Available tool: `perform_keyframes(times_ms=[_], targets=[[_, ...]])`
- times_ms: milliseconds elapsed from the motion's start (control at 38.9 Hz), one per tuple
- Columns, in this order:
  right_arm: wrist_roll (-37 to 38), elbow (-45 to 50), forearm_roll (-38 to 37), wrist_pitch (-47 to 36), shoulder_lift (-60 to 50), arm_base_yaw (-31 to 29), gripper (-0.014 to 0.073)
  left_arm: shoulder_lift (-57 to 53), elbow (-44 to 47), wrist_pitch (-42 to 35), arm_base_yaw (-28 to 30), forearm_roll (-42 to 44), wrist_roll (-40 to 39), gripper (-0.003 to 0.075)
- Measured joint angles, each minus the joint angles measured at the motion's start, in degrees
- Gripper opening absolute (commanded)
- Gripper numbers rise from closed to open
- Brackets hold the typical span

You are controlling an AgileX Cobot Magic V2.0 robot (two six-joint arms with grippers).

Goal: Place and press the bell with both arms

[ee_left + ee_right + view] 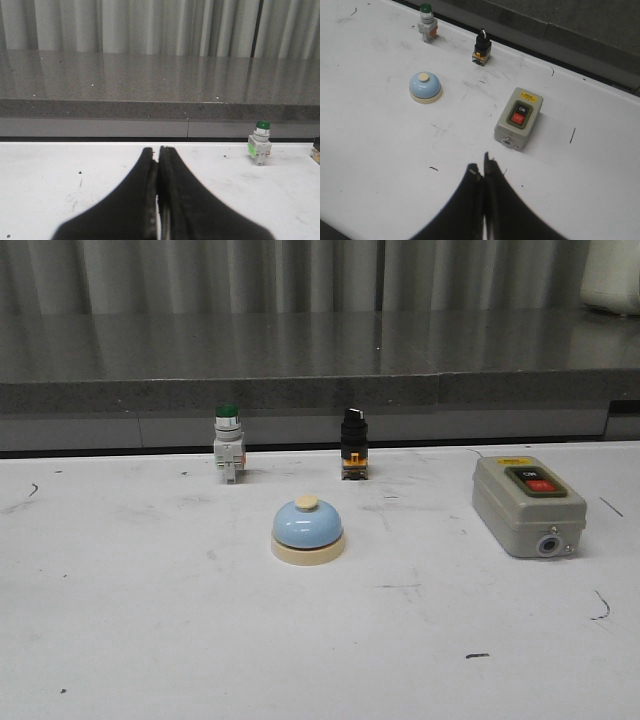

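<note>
grey curtains back a scuffed white counter where the bell sits mid-surface, untouched. left gripper and right gripper fingers are clenched on nothing. rigid, probably light, its smooth dome looks slippery; the cream base rim offers surer purchase.

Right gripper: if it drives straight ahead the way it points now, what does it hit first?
Probably the grey switch box. The right gripper, jaws closed, aims just left of its near end, so it may clip that corner or slide past onto bare table. The bell sits well off that line.
</note>
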Motion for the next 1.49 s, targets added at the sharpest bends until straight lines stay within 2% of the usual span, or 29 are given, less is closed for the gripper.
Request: perform_keyframes(times_ms=[720,874,1003,1234,1491], targets=[[0.0,0.4,0.0,-0.3,-0.3,0.0,-0.0069,0.0,0.0,0.0,0.0,0.0,0.0,-0.002],[0.0,4.6,-0.6,-3.0,-4.6,-2.9,-0.0069,0.0,0.0,0.0,0.0,0.0,0.0,-0.002],[-0.1,11.8,-1.8,-9.9,-10.3,-7.9,-0.0069,0.0,0.0,0.0,0.0,0.0,0.0,-0.002],[-0.1,29.7,-2.3,-30.2,-21.1,-17.8,-0.0069,0.0,0.0,0.0,0.0,0.0,0.0,-0.002],[-0.1,44.7,-2.4,-46.4,-29.9,-23.6,-0.0069,0.0,0.0,0.0,0.0,0.0,0.0,-0.002]])
